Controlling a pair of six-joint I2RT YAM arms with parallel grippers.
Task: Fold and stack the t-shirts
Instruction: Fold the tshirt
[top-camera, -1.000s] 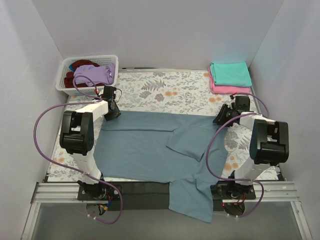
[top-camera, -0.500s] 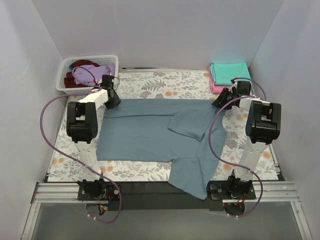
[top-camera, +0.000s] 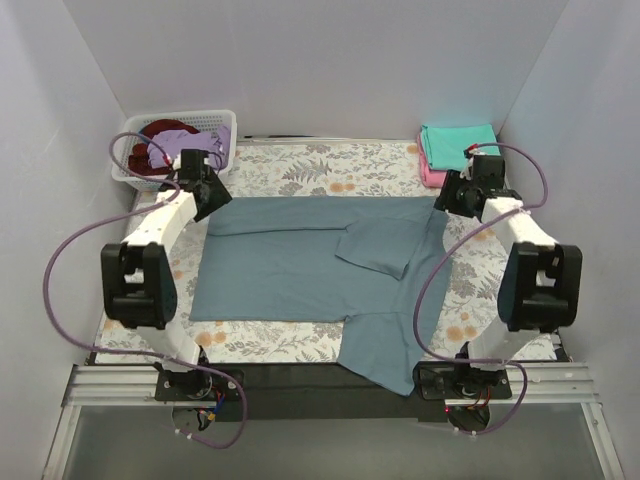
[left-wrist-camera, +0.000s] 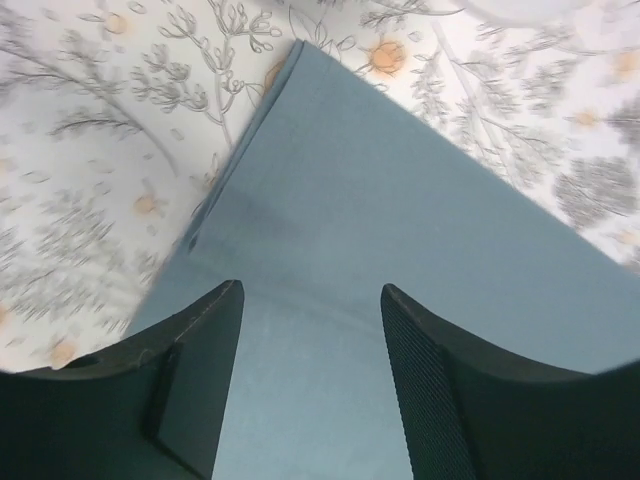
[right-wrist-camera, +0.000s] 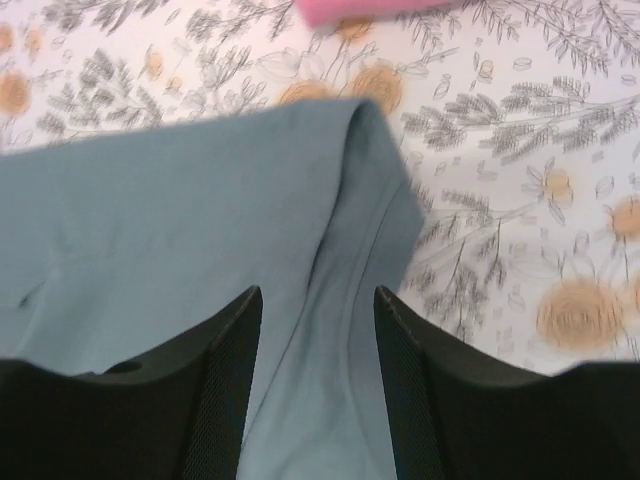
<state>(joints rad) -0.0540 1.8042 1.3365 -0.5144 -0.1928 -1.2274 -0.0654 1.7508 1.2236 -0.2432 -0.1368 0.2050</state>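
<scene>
Five shirts are showing, four of them only in part. At far left the white basket (top-camera: 128, 172) is sitting in the corner. The lilac shirt (top-camera: 213, 141) and the dark red shirt (top-camera: 160, 129) are heaped inside it, each half hidden.

The left gripper (top-camera: 205, 196) is hanging over the far left corner of the slate blue-grey shirt (top-camera: 290, 265). Its fingers (left-wrist-camera: 205, 360) are standing apart with only cloth below and nothing between them. The tips are not touching the cloth.

The shirt is lying flat across mid-table with one sleeve folded inward. Its near right part is running off the table edge, over the black rail (top-camera: 280, 378). Bare floral table (top-camera: 320, 165) is showing beyond its far edge and down both sides.

The right gripper (top-camera: 447, 198) is hanging over the far right corner, fingers (right-wrist-camera: 225, 385) likewise parted and empty. Behind it the teal shirt (top-camera: 458, 147) is covering most of the pink shirt (top-camera: 433, 178).
</scene>
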